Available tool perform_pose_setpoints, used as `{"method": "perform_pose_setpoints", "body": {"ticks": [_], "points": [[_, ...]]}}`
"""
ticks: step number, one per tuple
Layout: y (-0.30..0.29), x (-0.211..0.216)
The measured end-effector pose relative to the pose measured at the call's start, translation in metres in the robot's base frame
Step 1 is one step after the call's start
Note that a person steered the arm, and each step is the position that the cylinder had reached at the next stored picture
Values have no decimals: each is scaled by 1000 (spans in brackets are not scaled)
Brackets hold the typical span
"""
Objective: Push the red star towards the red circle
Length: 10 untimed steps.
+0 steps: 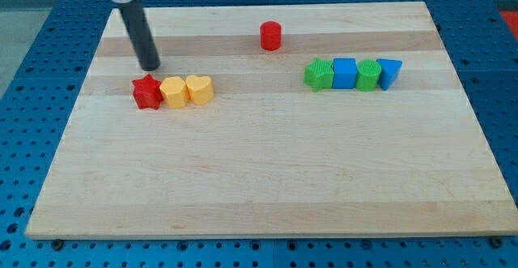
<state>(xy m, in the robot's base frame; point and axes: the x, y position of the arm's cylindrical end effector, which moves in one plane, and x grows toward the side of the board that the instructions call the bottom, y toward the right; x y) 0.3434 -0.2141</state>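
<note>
The red star (146,91) lies at the view's left on the wooden board, touching a yellow hexagon-like block (173,92), which touches a yellow heart (200,89). The red circle (270,36) stands near the view's top, right of centre-left, well apart from the star. My tip (150,68) is just above the red star, at the star's top edge, a small gap from it. The rod rises to the view's top left.
A row of touching blocks lies at the view's right: a green star-like block (319,74), a blue cube (345,73), a green block (368,74), a blue triangle (389,71). The board (267,179) rests on a blue perforated table.
</note>
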Motion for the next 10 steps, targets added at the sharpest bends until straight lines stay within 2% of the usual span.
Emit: {"method": "perform_pose_setpoints", "body": {"ticks": [1,2,3,4,5,8,9,10], "points": [[-33,9],[-37,55],[-36,104],[2,120],[29,119],[-8,55],[1,43],[34,24]]}}
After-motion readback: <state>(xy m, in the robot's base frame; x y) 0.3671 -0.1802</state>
